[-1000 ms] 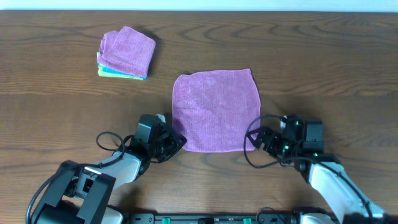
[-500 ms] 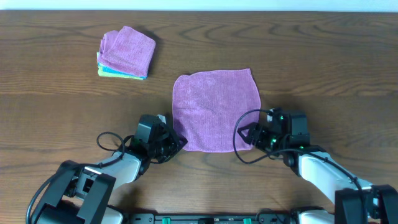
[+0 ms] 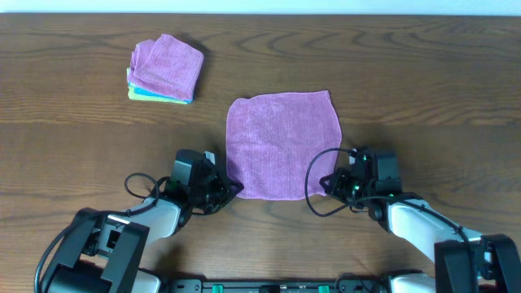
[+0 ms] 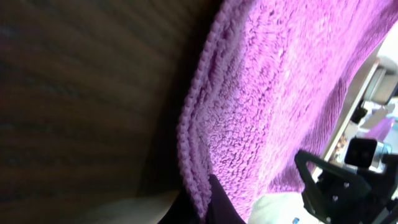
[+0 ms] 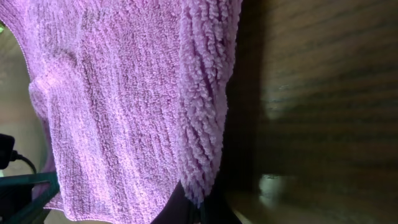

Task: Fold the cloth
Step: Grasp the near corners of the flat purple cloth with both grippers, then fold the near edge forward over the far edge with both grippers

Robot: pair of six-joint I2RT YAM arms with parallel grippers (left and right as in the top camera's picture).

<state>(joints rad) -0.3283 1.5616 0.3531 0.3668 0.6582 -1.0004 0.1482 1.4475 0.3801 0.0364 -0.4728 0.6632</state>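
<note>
Wooden table point(image 3: 423, 81) bears cloth point(image 3: 281, 142), near corners pinched by low left tool point(image 3: 232, 187) and right tool point(image 3: 327, 183).

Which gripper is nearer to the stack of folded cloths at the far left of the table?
Left. The left gripper is at the near left corner of the cloth, diagonally across from the stack. The right gripper is at the near right corner, farther away.

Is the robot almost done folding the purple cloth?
Not nearly. Done: nothing is folded; the purple cloth lies flat and open on the table. In hand: the left gripper and right gripper sit at its two near corners and seem to pinch them, the edges lifted a little in the wrist views. Left: carrying those corners over to the far edge, then letting go.
</note>
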